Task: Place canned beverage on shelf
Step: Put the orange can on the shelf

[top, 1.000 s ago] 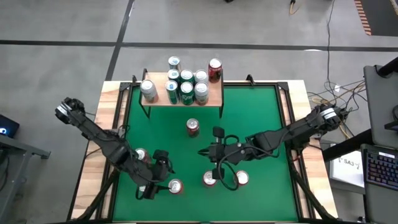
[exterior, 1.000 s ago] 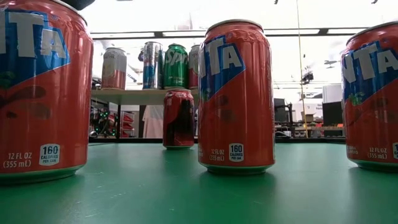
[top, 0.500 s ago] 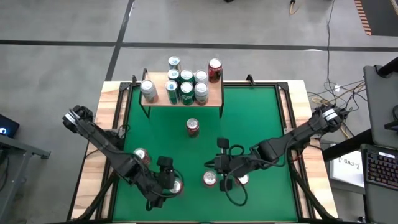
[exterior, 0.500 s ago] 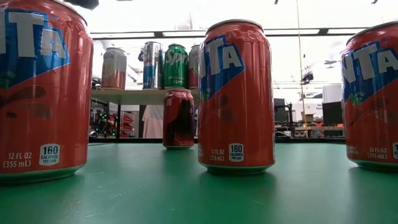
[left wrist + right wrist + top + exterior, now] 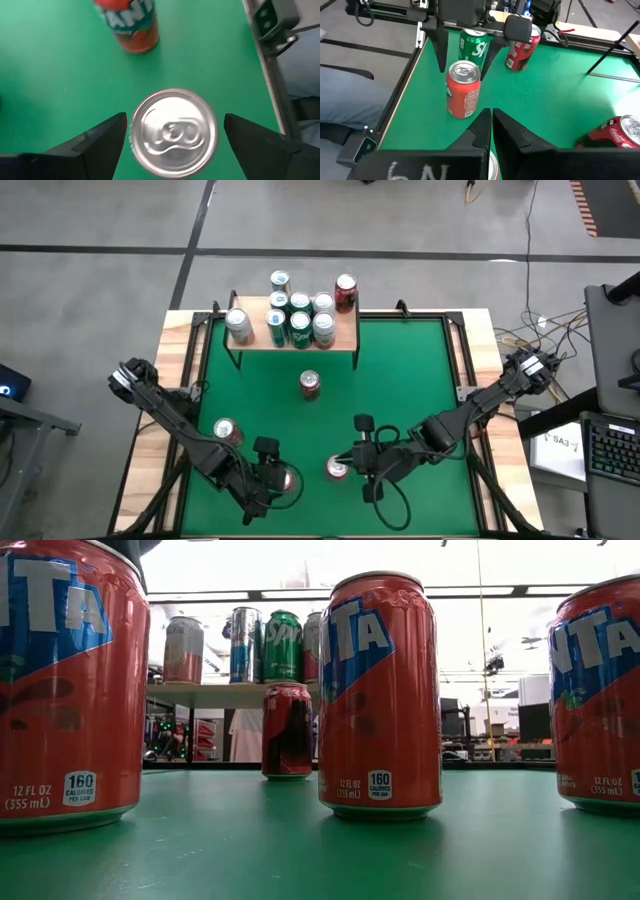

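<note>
Orange cans (image 5: 380,695) with white lettering on blue stand on the green table (image 5: 300,850).

Left gripper (image 5: 275,480) low at table's near edge, fingers spread wide. Right gripper (image 5: 491,122) nearby, fingers pressed together.

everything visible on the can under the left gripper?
The orange can stands upright on the green table near its front edge. It has a silver aluminium top, tab unopened, and an orange body in the low view. The left gripper is open, fingers either side with gaps, not touching. Another orange can stands apart.
</note>
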{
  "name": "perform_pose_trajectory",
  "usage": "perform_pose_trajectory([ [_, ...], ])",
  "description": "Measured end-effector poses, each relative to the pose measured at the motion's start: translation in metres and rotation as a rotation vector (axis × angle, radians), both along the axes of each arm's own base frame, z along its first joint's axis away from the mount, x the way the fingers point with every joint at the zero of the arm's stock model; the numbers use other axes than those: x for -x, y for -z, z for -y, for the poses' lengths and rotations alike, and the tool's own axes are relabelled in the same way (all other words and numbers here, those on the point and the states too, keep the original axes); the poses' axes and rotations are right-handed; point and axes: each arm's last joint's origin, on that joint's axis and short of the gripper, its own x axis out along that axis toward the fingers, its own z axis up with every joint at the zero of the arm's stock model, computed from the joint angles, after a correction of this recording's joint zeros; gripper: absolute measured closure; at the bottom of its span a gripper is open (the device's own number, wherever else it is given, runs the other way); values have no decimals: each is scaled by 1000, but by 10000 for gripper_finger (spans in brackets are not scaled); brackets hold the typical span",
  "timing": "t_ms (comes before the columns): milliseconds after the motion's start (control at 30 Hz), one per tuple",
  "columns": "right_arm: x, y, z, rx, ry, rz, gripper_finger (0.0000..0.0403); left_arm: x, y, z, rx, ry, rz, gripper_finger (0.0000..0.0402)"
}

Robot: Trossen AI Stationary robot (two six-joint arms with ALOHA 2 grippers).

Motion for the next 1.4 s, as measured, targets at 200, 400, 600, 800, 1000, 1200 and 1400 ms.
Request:
perform_pose_trajectory([
  [200, 0, 0, 0, -3, 10, 3, 394, 2, 4, 0, 4, -24, -11, 81],
  [400, 0, 0, 0, -3, 10, 3, 394, 1, 11, 1, 24, -29, 2, 81],
  [600, -1, 1, 0, -3, 10, 2, 394, 1, 15, 1, 27, -26, 2, 85],
  [800, -1, 1, 0, -1, 11, 1, 394, 1, 15, 1, 26, -25, 1, 133],
  [1000, -1, 1, 0, 0, 10, 1, 394, 3, 6, -1, 9, -16, -34, 134],
  [1200, -1, 1, 0, 3, 9, 1, 394, 2, -30, -1, -29, 21, -7, 134],
  [1400, -1, 1, 0, 16, 2, 2, 394, 11, -94, -15, -152, 84, 12, 134],
])
